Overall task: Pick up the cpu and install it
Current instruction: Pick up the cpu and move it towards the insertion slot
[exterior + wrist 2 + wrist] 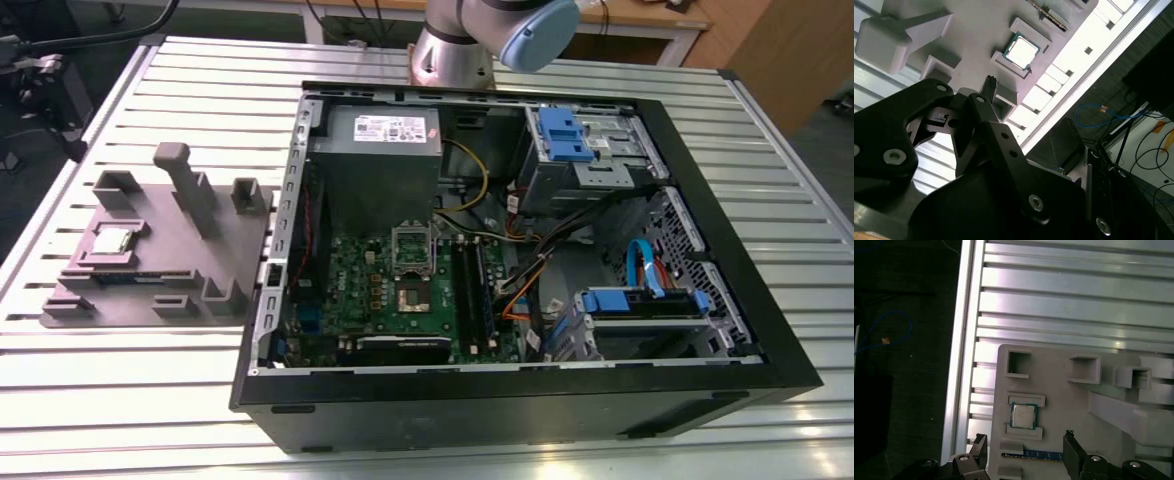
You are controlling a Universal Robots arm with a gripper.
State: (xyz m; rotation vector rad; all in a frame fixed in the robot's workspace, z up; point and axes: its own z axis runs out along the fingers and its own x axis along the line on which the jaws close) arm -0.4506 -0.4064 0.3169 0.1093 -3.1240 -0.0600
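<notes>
The cpu (114, 240) is a small silver square with a green-blue rim. It lies flat in a recess of the grey holder block (160, 270) on the table, at the exterior view's left. Both wrist views look down on the cpu (1023, 415) (1021, 50) in its recess. My gripper (1025, 439) hangs well above the holder, open, with its black fingertips (1070, 436) standing wide on either side of the cpu and nothing between them. Beside the holder stands the open computer case (747, 300), with the green motherboard (467, 300) and its socket (411, 295) lying inside.
The holder carries upright grey posts (180, 170) and a long dark circuit board (1034, 456) near the cpu. The case holds a grey power supply (380, 150), blue drive bays (567, 135) and loose cables (534, 270). The slatted table's edge (956, 390) runs close to the holder.
</notes>
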